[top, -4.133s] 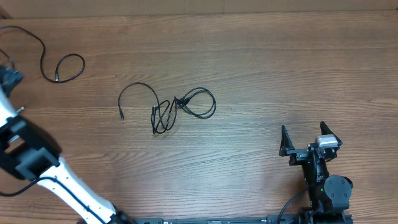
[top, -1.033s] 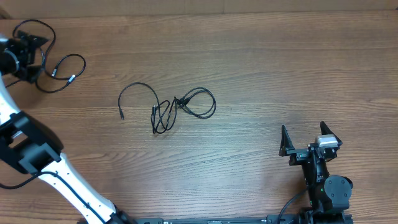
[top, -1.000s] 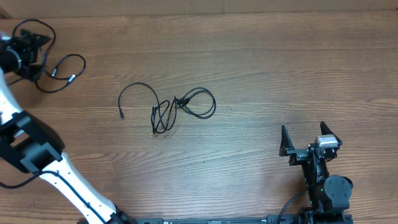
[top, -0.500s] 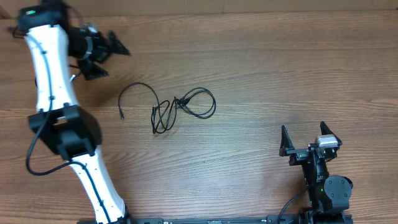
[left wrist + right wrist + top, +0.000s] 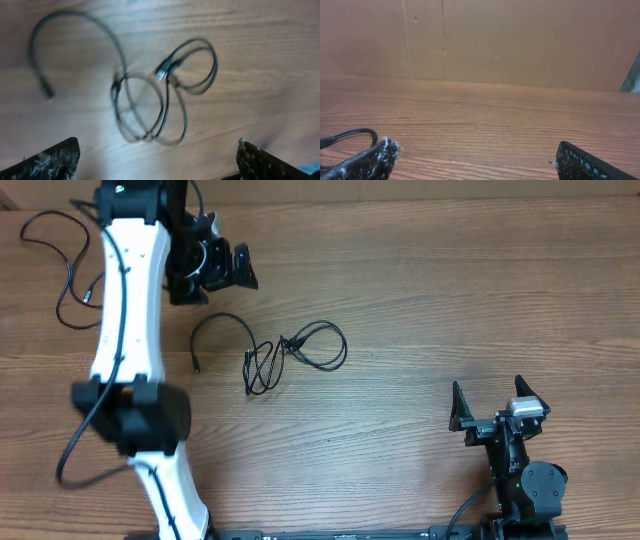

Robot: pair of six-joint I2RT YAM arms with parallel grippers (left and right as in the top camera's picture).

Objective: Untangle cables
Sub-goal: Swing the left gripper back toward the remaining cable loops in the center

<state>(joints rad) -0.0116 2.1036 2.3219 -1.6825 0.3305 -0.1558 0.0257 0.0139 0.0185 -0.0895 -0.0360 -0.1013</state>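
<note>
The table is brown wood with clear grain, smooth and slightly satin. The cables have thin black plastic jackets, a little glossy; one plug tip looks like silver metal. The left arm has a glossy white plastic shell. The finger pads of the left gripper and of the right gripper are black, rough and grainy, with pale flecks.

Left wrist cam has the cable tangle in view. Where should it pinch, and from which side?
I'd take the single strand arcing left out of the knot, at mid-arc, coming straight down from above with the left gripper straddling it. The strand lies flat and alone there, while the knot stacks several strands.
</note>
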